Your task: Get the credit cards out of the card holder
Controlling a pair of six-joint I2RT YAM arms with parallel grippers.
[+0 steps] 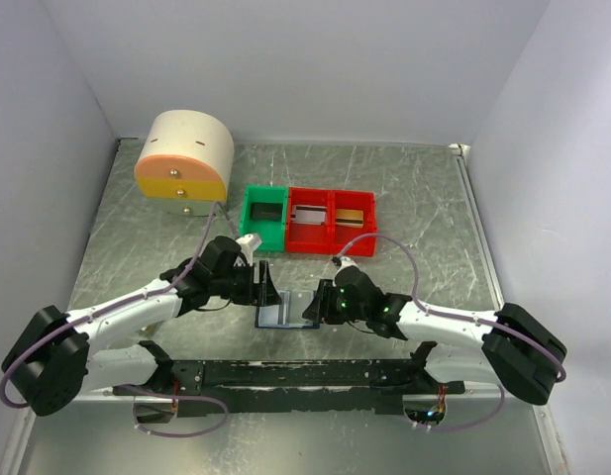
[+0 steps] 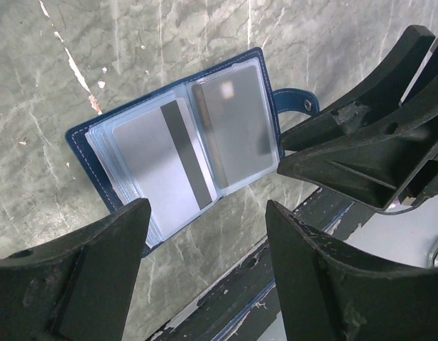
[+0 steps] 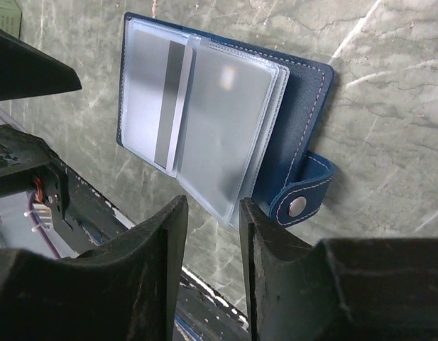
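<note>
The card holder [image 1: 283, 311] lies open on the table between my two grippers, navy with clear sleeves. In the left wrist view it [image 2: 98, 142] shows two pale grey credit cards in the sleeves, one with a dark stripe [image 2: 151, 163] and one plain [image 2: 233, 124], and its strap tab [image 2: 298, 103]. My left gripper [image 2: 208, 213] is open and empty, just near of the holder's edge. My right gripper [image 3: 213, 207] is open, its jaws a little apart, with a sleeve's corner [image 3: 229, 209] at the gap; the strap tab [image 3: 304, 195] lies beside it.
A green bin [image 1: 263, 216] and a red two-part bin [image 1: 330, 237] stand behind the holder; the red one holds a pale card [image 1: 307, 216] and a gold-tan card [image 1: 350, 216]. A cream round drawer box [image 1: 184, 156] stands at the back left. A black rail [image 1: 305, 374] runs along the near edge.
</note>
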